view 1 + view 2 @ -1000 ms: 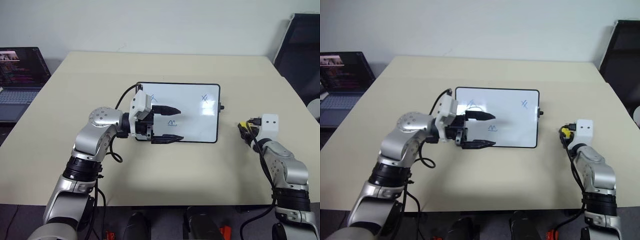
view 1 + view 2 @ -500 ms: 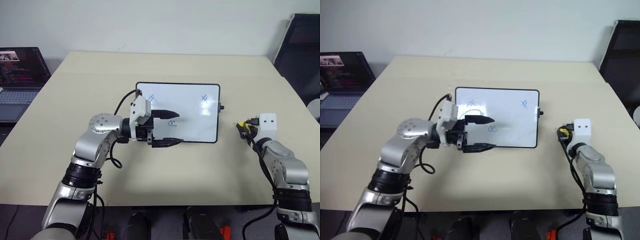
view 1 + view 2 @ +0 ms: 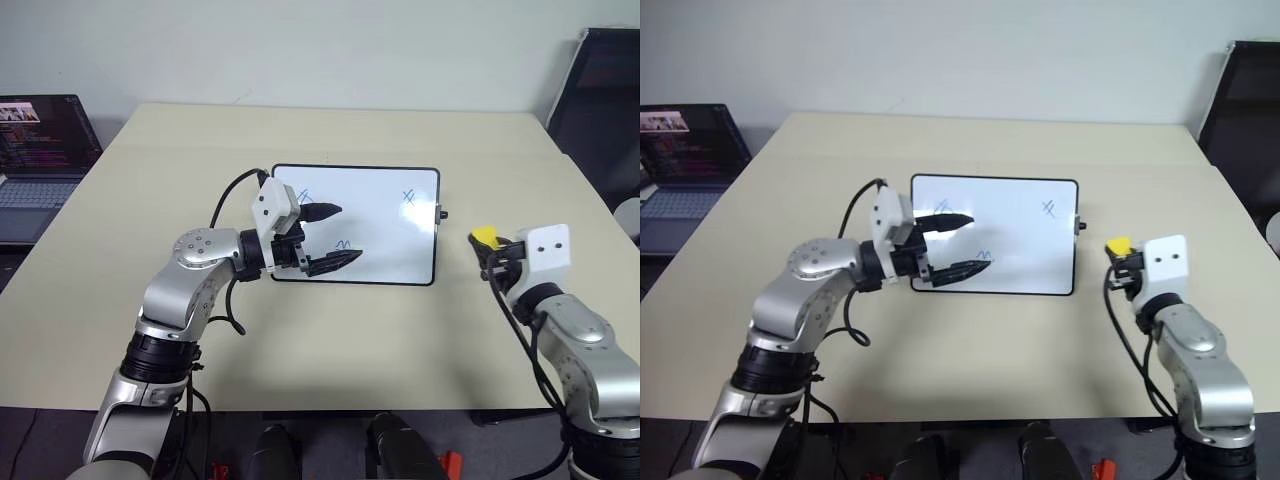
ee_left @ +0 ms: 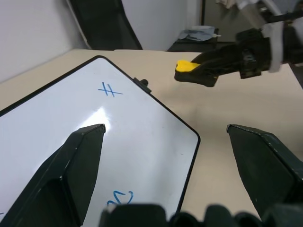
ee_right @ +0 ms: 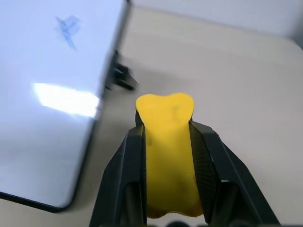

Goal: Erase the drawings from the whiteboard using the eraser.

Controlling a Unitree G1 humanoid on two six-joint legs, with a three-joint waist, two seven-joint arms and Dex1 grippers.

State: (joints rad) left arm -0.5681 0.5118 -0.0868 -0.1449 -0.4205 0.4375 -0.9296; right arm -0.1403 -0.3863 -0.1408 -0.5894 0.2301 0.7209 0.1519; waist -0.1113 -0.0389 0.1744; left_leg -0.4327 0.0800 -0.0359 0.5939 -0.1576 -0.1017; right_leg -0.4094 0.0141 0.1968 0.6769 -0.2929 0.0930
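In the head views, the right gripper (image 3: 489,250) is clamped on one small yellow foam-like eraser (image 3: 484,236), held clear of the tabletop just beside the right edge of the single glossy white whiteboard with thin black frame (image 3: 420,215). The left gripper (image 3: 333,236) hangs over the left half of that board with its two black fingers spread and nothing between them. Three blue marker drawings are counted: a cross-hatch (image 3: 408,197) nearest the eraser, a zigzag (image 3: 343,245) and a scribble (image 3: 303,197) by the left gripper. One beige table (image 3: 330,330) and one open laptop (image 3: 40,150) complete the scene. In the left wrist view, the board lies between the parted fingers (image 4: 71,163), with the eraser held beyond its far corner. In the right wrist view, the yellow block bulges around the closed fingers (image 5: 127,156), so it is judged soft, light and compressible; the grip sits mid-body, leaving the tip free. The board looks stiff, slick and liable to slide, so steadying at the frame seems advisable.
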